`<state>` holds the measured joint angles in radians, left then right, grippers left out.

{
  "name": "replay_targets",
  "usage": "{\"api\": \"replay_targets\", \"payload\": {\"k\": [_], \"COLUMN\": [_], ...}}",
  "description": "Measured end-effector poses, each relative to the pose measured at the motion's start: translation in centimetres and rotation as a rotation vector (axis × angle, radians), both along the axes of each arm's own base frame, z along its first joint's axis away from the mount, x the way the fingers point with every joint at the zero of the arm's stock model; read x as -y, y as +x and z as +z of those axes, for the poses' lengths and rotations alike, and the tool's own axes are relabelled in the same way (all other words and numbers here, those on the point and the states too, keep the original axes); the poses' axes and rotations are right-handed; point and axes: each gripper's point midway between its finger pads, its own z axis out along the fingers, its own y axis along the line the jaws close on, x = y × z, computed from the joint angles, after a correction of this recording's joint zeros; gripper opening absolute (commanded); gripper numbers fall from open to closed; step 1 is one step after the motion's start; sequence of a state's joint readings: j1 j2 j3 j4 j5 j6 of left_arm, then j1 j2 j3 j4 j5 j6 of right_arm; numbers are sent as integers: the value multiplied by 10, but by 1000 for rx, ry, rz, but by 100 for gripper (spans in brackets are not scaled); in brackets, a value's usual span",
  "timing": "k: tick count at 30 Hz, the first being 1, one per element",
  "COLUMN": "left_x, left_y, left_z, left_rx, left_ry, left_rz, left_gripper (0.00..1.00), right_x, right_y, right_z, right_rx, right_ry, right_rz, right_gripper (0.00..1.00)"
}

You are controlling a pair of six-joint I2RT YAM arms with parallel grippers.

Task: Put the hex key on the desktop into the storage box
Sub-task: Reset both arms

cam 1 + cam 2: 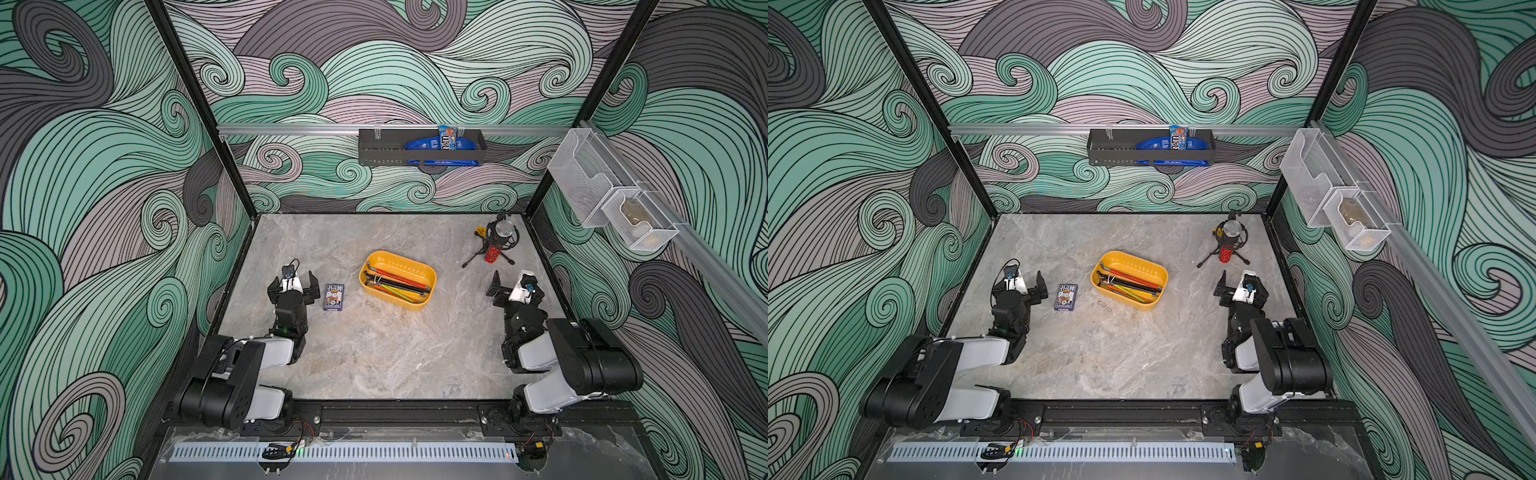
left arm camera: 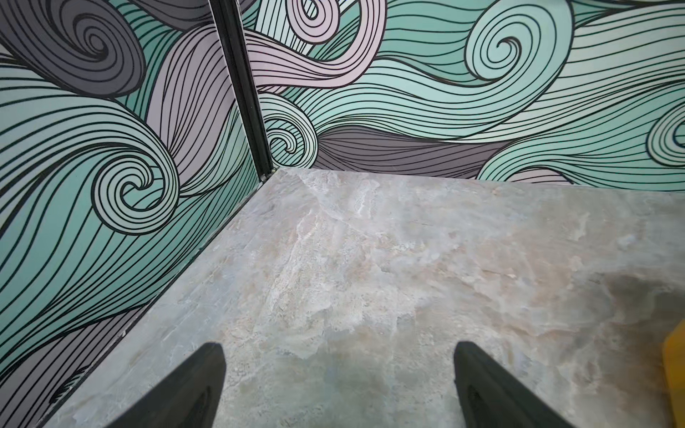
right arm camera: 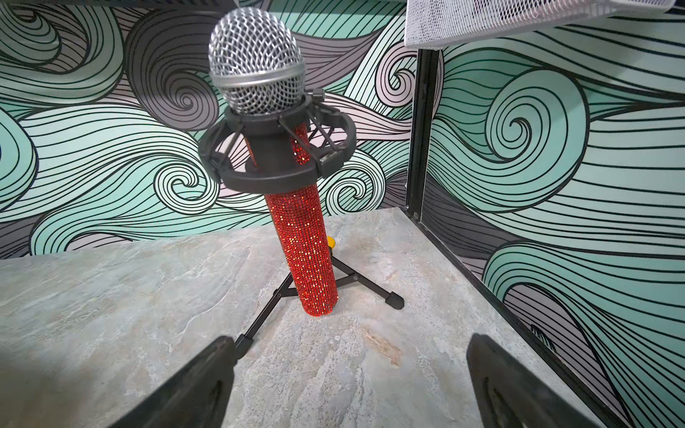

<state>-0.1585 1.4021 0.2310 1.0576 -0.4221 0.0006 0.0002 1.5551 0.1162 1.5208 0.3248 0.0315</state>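
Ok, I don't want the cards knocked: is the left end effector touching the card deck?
Apart. Both top views show a thin strip of bare desktop between the open left end effector and the card deck.

Nothing legible. Print on card box [image 1: 333, 297], near left edge of desktop [image 1: 374, 357], too small; lettering on snack packet [image 1: 448, 138] in wall rack [image 1: 382, 153] blurred.

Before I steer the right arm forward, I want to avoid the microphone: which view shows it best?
The right wrist view: the microphone stands close and large in its tripod stand. Both top views show it small on the desktop. The left wrist view misses it.
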Motion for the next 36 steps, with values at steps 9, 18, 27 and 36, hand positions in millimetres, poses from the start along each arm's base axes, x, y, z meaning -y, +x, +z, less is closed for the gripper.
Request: {"api": "replay_targets", "payload": {"k": [9,18,27,36], "left_x": [11,2,4,5], "left_y": [-6,13,13,13], "left_z": [-13,6,6,6], "left_rx": [64,131,132,131], "left_ry": [-19,-60,-81,-82], "left_rz": [-95,-116,-139,-142], "left_gripper": [99,99,98,99], "right_x": [-2,-4,-4,-3], "right_y": [6,16,16,16], "right_z": [-2,-3,-6,-8], "right_rx": [-16,-43,-53,-60], "right_ry": [-1,-3,-3,-3], "right_rz": [11,21,21,23], "right_gripper": [100,100,100,100]}}
